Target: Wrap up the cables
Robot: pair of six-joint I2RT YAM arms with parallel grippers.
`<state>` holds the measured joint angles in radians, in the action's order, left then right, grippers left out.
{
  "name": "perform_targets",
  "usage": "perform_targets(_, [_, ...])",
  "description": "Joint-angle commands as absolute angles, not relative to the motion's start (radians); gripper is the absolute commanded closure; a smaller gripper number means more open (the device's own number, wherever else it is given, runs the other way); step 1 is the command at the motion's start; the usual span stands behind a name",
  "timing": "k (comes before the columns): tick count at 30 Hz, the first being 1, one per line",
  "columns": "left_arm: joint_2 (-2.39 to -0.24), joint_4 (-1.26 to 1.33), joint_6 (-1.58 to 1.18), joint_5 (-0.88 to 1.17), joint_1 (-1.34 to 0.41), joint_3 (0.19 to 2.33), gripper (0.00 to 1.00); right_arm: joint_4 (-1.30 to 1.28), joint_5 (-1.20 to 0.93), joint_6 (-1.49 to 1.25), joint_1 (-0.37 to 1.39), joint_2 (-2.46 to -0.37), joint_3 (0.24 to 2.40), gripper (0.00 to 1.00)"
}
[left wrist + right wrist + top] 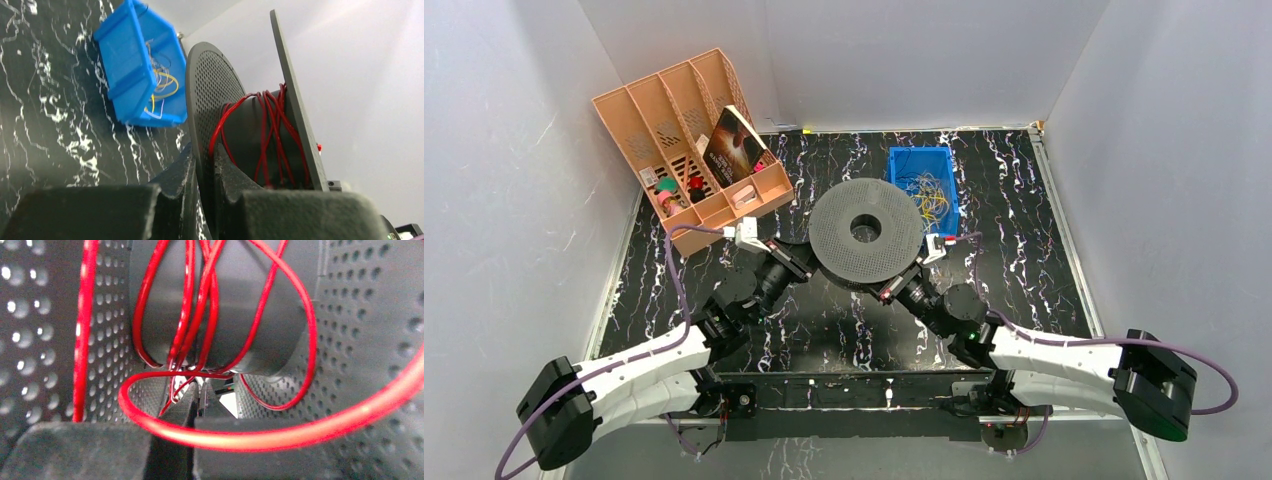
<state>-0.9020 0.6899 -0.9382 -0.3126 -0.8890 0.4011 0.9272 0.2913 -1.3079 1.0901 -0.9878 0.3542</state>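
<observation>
The black spool [864,232] is held level above the table's middle. In the left wrist view, thin red cable [267,131] is wound loosely round its hub. My left gripper [807,262] is at the spool's left edge. It is shut on the perforated lower flange [206,95], one finger on each side [202,167]. My right gripper [892,288] reaches in between the flanges from the front right. Its fingers [199,401] are pressed together below the hub [240,305], with red cable [190,305] loops around them and a strand at their tips. A thick blurred loop crosses close to the camera.
A blue bin [921,170] holding thin yellow wires [932,195] stands just behind the spool; it also shows in the left wrist view [125,65]. A tan desk organizer [689,140] with a book and small items stands at the back left. Grey walls enclose the table.
</observation>
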Motion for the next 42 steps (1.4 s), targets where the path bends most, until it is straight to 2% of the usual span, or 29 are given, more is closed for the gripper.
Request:
perform_targets(1, [-0.923, 0.47, -0.823, -0.028, -0.943, 0.316, 1.0, 1.003, 0.482, -1.285, 1.074, -0.915, 0.314, 1.0])
perform_targets(20, [-0.927, 0.45, -0.971, -0.06, -0.942, 0.233, 1.0, 0.935, 0.558, -1.445, 1.074, -1.045, 0.214, 1.0])
perform_targets(27, [-0.934, 0.478, -1.022, -0.089, -0.942, 0.216, 1.0, 0.893, 0.55, -1.472, 1.073, -1.045, 0.197, 0.88])
perform_targets(42, [-0.806, 0.462, -1.099, -0.2, -0.931, 0.175, 1.0, 0.739, 0.596, -1.509, 1.074, -0.87, 0.112, 0.79])
